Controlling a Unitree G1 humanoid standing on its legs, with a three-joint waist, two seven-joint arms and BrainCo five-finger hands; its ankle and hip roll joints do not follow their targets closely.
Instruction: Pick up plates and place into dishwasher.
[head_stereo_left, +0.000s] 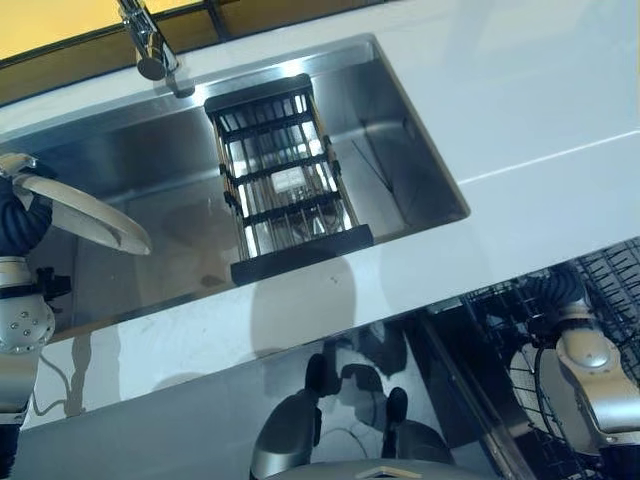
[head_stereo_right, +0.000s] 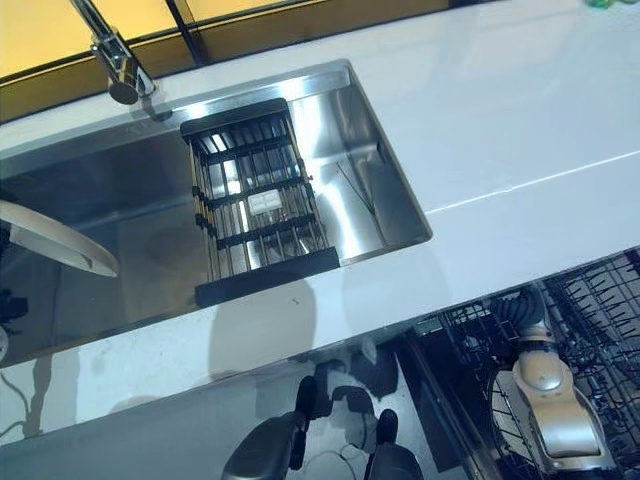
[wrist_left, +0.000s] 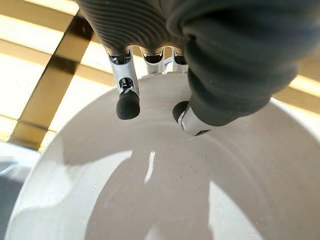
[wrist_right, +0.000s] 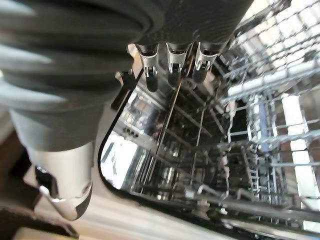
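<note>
My left hand (wrist_left: 125, 102) holds a white plate (head_stereo_left: 85, 215) by its rim, thumb (wrist_left: 192, 120) pressed on the plate's face and fingers curled behind the edge. The plate hangs tilted above the left end of the steel sink (head_stereo_left: 400, 120). My right hand (wrist_right: 170, 65) is down inside the open dishwasher's wire rack (wrist_right: 260, 125) at the lower right, with its wrist cover (head_stereo_right: 527, 308) showing above the rack. Its fingers are relaxed and its thumb (wrist_right: 65, 185) stands apart, with nothing in it.
A black drying rack (head_stereo_left: 285, 175) lies across the middle of the sink. The faucet (head_stereo_left: 150, 45) stands at the sink's back left. The white counter (head_stereo_left: 520, 110) runs along the right and front. The dishwasher rack (head_stereo_left: 610, 270) sits below the counter's front edge.
</note>
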